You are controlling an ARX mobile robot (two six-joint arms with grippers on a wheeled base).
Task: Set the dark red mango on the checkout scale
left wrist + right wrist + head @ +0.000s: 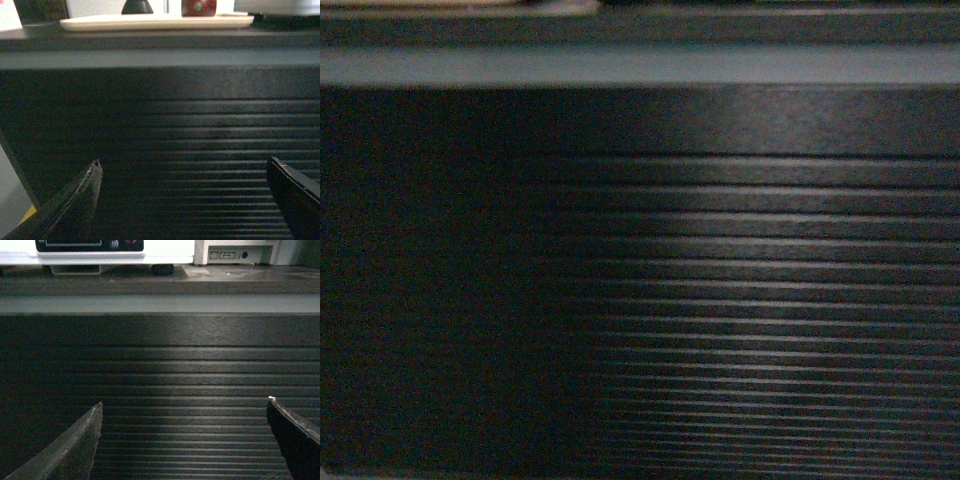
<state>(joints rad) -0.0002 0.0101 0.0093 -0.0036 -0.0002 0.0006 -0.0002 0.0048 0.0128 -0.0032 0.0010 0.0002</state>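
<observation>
Both grippers sit low in front of the checkout point(720, 300), each facing its ribbed dark panel with nothing between the fingers. Left gripper point(182, 172): fingers spread wide apart, tips just short of the ribs, holding nothing. Right gripper point(184, 412): same, fingers wide apart and empty. Head view is nearly all ribbed panel, with a grey lip above it and only a blurred sliver of the countertop at the top edge. Up on the counter in the left wrist view is a beige tray point(100, 23), and the dark red mango point(199, 7) stands in it near its right end (top cut off by the frame, a small green sticker showing on the front). A dark cone-shaped item point(137, 7) stands behind the tray to the mango's left, also cropped. Right wrist view has the scale point(90, 251) on the counter, only its white front edge and dark display strip visible; writing there is too small to read. Beside it is a white box point(240, 252) with ports on its face.
</observation>
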